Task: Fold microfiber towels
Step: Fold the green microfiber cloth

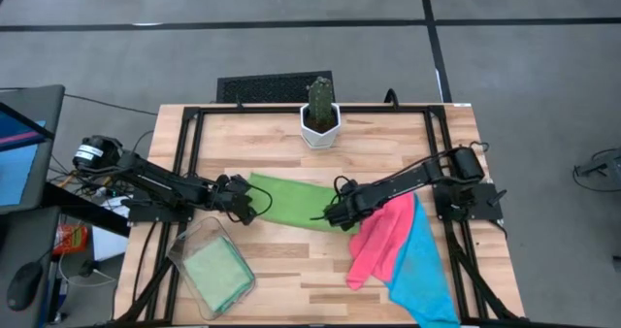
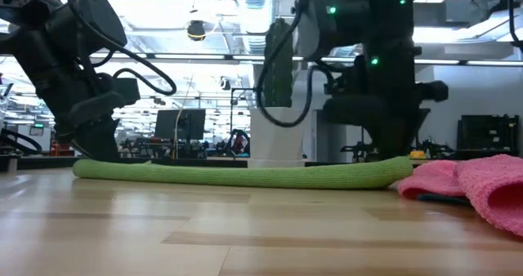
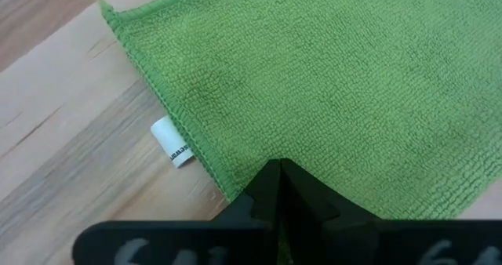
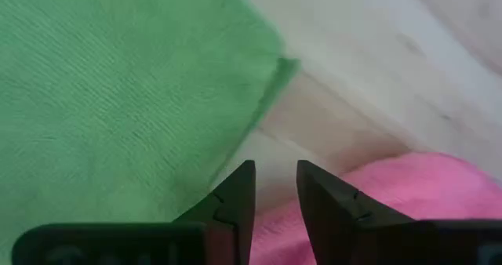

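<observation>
Green microfiber, from above: the green towel point(image 1: 288, 201) lies flat mid-bench point(image 1: 281, 139), with a pink towel point(image 1: 381, 239) and a blue towel point(image 1: 424, 270) heaped just beside its right end and another green cloth sitting in the clear bin point(image 1: 212, 267). Both arms reach low across the bench, the left gripper point(image 1: 239, 194) at the towel's left edge, the right gripper point(image 1: 335, 214) at its right end.

Level with the bench, the green towel point(image 2: 245, 175) shows as a thin, limp strip lying on the wood, so it should be light and floppy, sagging from whatever point lifts it (corners or hem are the sensible holds).

Left wrist view: the left gripper point(image 3: 280, 188) is closed tight at the hemmed edge of the green towel point(image 3: 337, 85), near a small white tag point(image 3: 171, 142); whether cloth is actually pinched I cannot tell.

Right wrist view: the right gripper point(image 4: 274, 188) stands partly open, holding nothing, over bare wood between the green towel's point(image 4: 118, 100) corner and the pink towel point(image 4: 416, 190).
</observation>
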{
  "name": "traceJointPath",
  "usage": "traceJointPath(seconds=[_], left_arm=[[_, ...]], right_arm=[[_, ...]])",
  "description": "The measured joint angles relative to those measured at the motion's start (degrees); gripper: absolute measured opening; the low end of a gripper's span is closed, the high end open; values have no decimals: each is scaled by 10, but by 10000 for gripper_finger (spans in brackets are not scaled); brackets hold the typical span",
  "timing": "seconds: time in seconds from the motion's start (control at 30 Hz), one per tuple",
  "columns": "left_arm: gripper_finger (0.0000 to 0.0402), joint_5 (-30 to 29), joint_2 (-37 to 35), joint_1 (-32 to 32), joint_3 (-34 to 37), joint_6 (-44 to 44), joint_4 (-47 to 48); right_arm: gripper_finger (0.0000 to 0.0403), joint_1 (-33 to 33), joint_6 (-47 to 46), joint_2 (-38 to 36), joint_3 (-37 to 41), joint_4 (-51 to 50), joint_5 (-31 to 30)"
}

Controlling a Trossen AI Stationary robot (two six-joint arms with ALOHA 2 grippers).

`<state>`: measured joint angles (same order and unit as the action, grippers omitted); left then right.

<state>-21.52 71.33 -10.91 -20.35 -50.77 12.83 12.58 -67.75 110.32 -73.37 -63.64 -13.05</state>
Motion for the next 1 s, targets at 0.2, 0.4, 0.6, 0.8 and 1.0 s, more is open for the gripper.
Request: traceJointPath(seconds=[0.2, 0.4, 0.6, 0.8, 1.0], left_arm=[[4, 8, 0, 0, -11, -7, 2], [4, 17, -4, 0, -48, 46, 1], [4, 79, -4, -1, -100, 68, 29], [4, 87, -4, -30, -121, 59, 27], [4, 25, 16, -69, -111, 36, 25]], right_arm=[[120, 10, -6, -77, -6, 60, -54], [120, 57, 60, -112, -6, 204, -102], [120, 115, 15, -47, -3, 314, -130], [120, 150, -38, 45, -2, 396, -128], [120, 156, -87, 72, -2, 401, -126]])
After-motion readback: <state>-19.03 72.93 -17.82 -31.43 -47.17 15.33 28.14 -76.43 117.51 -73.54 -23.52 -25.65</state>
